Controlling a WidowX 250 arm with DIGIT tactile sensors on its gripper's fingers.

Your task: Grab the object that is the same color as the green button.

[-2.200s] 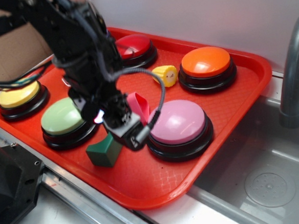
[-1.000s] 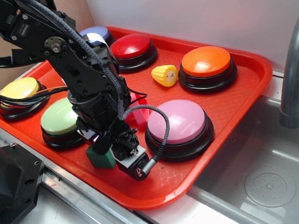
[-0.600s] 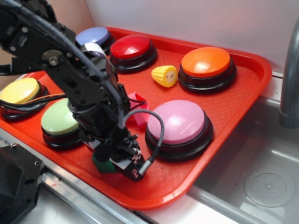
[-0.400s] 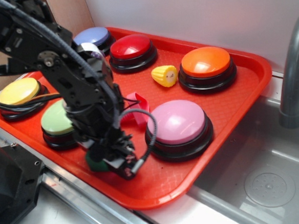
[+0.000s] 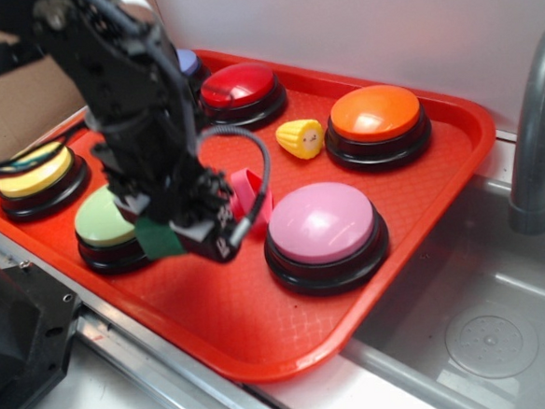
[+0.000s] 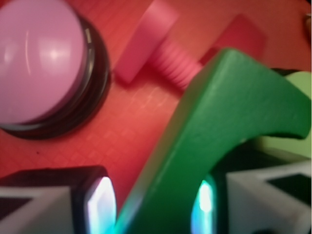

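Observation:
The dark green block [image 5: 160, 239] hangs above the red tray [image 5: 262, 327], held between the fingers of my gripper [image 5: 177, 237], which is shut on it. In the wrist view the green block [image 6: 219, 141] fills the space between both lit fingertips, its arch notch facing right. The light green button [image 5: 103, 218] sits just left of and behind the gripper, partly hidden by the arm; a sliver of the green button [image 6: 297, 80] shows at the right edge of the wrist view.
A pink screw toy [image 5: 250, 193] lies right of the gripper, next to the pink button [image 5: 323, 224]. Yellow [image 5: 35, 172], red [image 5: 241, 85] and orange [image 5: 376, 113] buttons and a yellow corn toy [image 5: 302, 137] share the tray. A sink [image 5: 487, 330] lies right.
The gripper closed on the green block at the tray's front edge, then rose and moved back toward the green button, carrying the block off the tray.

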